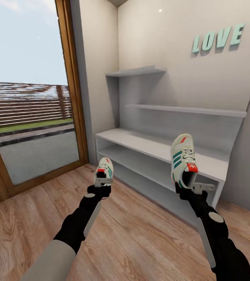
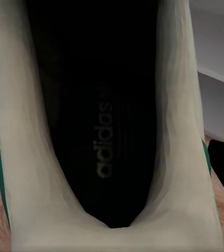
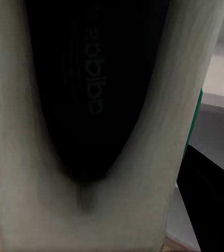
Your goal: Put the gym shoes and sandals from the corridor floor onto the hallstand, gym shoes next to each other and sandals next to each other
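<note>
Off-white sneakers are held up before the grey shoe rack (image 1: 160, 146): one sneaker (image 1: 104, 168) pinched by the left tool (image 1: 102, 182), the other sneaker (image 1: 183, 160) by the right tool (image 1: 189, 187).

gym shoes: 2, left one (image 1: 104, 168), right one (image 1: 183, 160) | hallstand (image 1: 156, 146): 1 | open shelf rows low in it: 2 | stepped shelves above: 2 | mint letters (image 1: 218, 38): 4 | robot arms: 2

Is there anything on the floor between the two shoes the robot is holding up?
No. In the head view, between the left shoe and the right shoe there is only bare wood floor and the grey rack's lower shelves behind.
</note>
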Motion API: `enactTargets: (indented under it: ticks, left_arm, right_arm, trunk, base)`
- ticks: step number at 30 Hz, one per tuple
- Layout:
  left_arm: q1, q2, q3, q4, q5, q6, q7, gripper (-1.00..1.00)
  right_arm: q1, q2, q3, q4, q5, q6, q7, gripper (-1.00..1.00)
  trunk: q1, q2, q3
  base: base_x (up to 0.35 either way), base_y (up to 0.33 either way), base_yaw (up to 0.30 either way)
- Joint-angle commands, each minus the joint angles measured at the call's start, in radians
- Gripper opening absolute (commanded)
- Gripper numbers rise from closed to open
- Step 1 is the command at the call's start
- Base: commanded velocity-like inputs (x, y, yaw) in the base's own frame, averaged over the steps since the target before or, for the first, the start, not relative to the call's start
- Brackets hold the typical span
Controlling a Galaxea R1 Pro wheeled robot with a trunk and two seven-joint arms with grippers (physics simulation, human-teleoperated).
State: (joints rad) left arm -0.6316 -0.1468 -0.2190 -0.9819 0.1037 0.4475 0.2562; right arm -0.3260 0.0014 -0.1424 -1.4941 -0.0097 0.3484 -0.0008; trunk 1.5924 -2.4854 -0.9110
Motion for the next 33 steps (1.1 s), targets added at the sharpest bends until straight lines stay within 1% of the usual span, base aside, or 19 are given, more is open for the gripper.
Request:
enactTargets:
  ticks: [1, 5, 7, 8, 9, 13, 19, 27, 33]
  left_arm:
    - [0.0, 0.001, -0.003, -0.001, 0.011, 0.003, 0.009, -1.0]
    - [0.0, 0.0, -0.005, -0.001, 0.011, 0.003, 0.009, -1.0]
    - [0.0, 0.0, -0.015, -0.001, 0.011, 0.003, 0.009, -1.0]
    - [0.0, 0.0, -0.029, -0.001, 0.011, 0.003, 0.009, -1.0]
    - [0.0, 0.0, -0.035, -0.001, 0.011, 0.003, 0.009, -1.0]
    - [0.0, 0.0, -0.05, -0.001, 0.011, 0.003, 0.009, -1.0]
    - [0.0, 0.0, -0.054, -0.001, 0.011, 0.003, 0.009, -1.0]
    - [0.0, 0.0, -0.054, -0.001, 0.011, 0.003, 0.01, -1.0]
    - [0.0, 0.0, -0.054, -0.001, 0.011, 0.003, 0.011, -1.0]
  right_arm:
    - [-0.001, 0.0, 0.0, -0.001, -0.001, 0.006, -0.001, -1.0]
    - [-0.001, 0.0, 0.0, -0.001, -0.001, 0.006, -0.001, -1.0]
    - [-0.001, 0.0, 0.0, -0.001, -0.001, 0.006, -0.001, -1.0]
    - [-0.001, 0.0, 0.0, -0.001, -0.001, 0.006, -0.001, -1.0]
    - [-0.001, 0.0, 0.0, -0.001, -0.001, 0.006, -0.001, -1.0]
    - [-0.001, 0.0, 0.0, -0.001, -0.001, 0.006, -0.001, -1.0]
    - [-0.001, 0.0, 0.0, 0.0, -0.001, 0.006, -0.001, -1.0]
    - [-0.001, 0.0, 0.001, 0.0, -0.001, 0.006, -0.001, -1.0]
    - [-0.001, 0.0, 0.0, 0.0, -0.001, 0.006, -0.001, -1.0]
  trunk:
    - [0.0, 0.0, 0.0]
    - [0.0, 0.0, 0.004]
    - [0.0, 0.0, 0.007]
    - [0.0, 0.0, 0.008]
    - [0.0, 0.0, 0.009]
    - [0.0, 0.0, 0.013]
    - [0.0, 0.0, 0.02]
    - [0.0, 0.0, 0.029]
    - [0.0, 0.0, 0.036]
  base:
    - [0.001, 0.244, -0.239]
    - [0.0, 0.291, -0.231]
    - [0.0, 0.23, -0.226]
    - [0.0, 0.077, -0.225]
    - [0.0, 0.049, -0.224]
    - [0.0, 0.018, -0.224]
    - [0.0, 0.024, -0.224]
    - [0.0, 0.25, -0.224]
    - [0.0, 0.05, -0.224]
